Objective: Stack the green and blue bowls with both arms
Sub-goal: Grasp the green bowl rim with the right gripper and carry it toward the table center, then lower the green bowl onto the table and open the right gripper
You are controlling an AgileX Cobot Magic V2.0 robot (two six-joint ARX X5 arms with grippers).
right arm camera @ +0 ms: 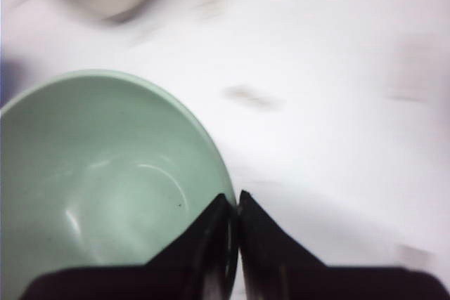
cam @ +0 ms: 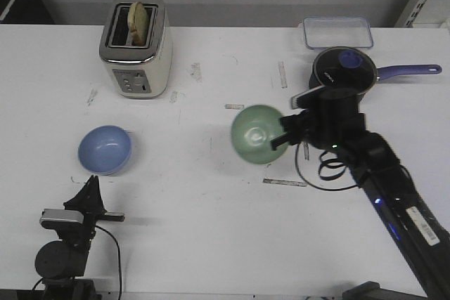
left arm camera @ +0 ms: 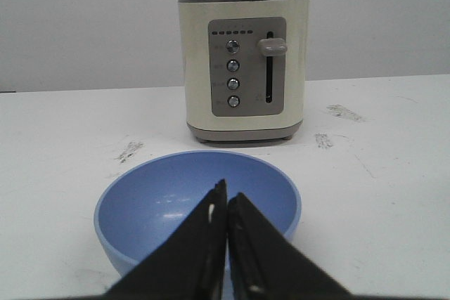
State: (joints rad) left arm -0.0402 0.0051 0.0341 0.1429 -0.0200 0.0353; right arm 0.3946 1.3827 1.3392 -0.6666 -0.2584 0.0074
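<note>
The pale green bowl (cam: 256, 133) is at the table's middle, tilted, held by its rim in my right gripper (cam: 283, 136). In the right wrist view the green bowl (right arm camera: 98, 187) has its wall pinched between the two shut fingers, my right gripper (right arm camera: 234, 205). The view is blurred. The light blue bowl (cam: 105, 149) sits on the table at the left. My left gripper (cam: 91, 186) is low near the front edge, just in front of it. In the left wrist view the blue bowl (left arm camera: 162, 198) lies right past the shut, empty left gripper (left arm camera: 226, 198).
A cream toaster (cam: 136, 47) with bread stands at the back left, also in the left wrist view (left arm camera: 242, 61). A dark saucepan (cam: 342, 72) with a blue handle and a clear lidded box (cam: 337, 31) stand at the back right.
</note>
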